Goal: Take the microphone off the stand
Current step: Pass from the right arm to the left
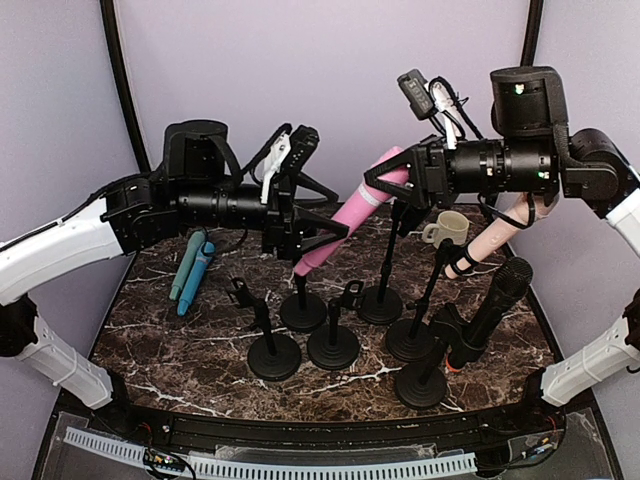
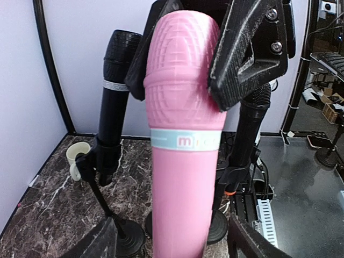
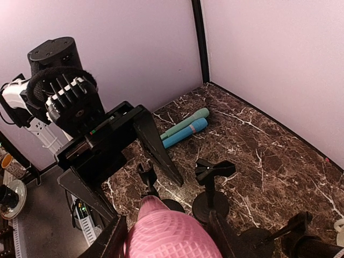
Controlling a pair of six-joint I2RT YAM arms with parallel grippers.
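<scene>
Dark marble table (image 1: pixel 150 322) with black stands (image 1: pixel 333 347), teal microphones (image 1: pixel 192 268)

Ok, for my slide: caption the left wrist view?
Right fingers grip the pink plastic microphone by its head; left fingers open below.

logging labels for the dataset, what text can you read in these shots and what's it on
"m", in pink on the pale band around the pink microphone; the letters after it are too faint to read.
Any print on the silver band of the black microphone is too small to read.
Nothing else is legible in any view.
</scene>
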